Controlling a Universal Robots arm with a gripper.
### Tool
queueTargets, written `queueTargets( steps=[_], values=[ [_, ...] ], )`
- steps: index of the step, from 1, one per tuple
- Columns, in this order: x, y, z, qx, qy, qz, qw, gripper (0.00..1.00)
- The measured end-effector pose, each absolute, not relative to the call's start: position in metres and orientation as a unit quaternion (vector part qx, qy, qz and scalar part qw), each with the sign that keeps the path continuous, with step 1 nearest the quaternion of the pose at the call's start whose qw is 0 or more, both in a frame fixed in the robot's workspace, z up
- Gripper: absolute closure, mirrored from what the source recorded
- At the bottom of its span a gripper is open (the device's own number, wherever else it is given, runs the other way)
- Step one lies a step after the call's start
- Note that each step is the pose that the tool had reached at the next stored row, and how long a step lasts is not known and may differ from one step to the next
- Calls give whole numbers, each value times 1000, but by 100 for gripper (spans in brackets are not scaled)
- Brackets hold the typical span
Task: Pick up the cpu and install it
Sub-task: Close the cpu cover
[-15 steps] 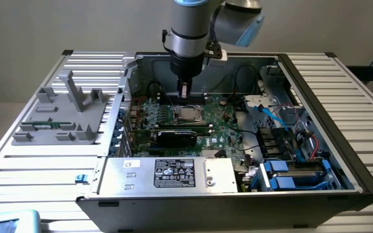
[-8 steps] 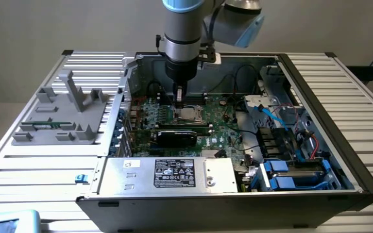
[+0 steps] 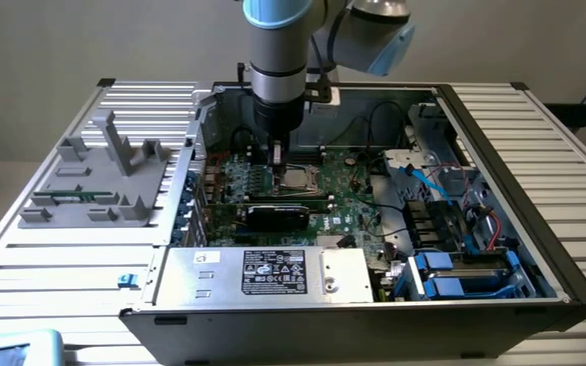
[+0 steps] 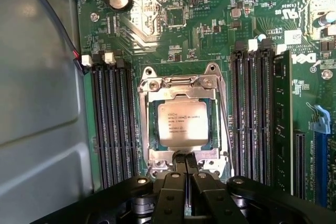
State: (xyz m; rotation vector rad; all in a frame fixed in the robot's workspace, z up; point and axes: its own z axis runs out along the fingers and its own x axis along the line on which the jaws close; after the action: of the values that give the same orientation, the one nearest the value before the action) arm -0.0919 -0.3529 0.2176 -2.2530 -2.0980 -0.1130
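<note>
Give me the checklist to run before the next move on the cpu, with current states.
1. The shiny silver-grey square cpu lies inside the metal socket frame: ok.
2. The frame lies down over the cpu's edges: ok.
3. The frame is latched: cannot tell.
4. The end effector is shut and holds nothing: ok.
5. Its tips touch the frame's near edge: cannot tell.
6. The green memory stick in its slot stands apart from the end effector: ok.
</note>
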Motion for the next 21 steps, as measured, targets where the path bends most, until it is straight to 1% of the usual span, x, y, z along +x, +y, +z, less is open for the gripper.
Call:
queueTargets(
  steps=[7,21],
  values=[
    [-96,-353,210,-731,-681,-45,23,88],
    [-100,-354,208,-730,-681,-50,19,88]
  ],
)
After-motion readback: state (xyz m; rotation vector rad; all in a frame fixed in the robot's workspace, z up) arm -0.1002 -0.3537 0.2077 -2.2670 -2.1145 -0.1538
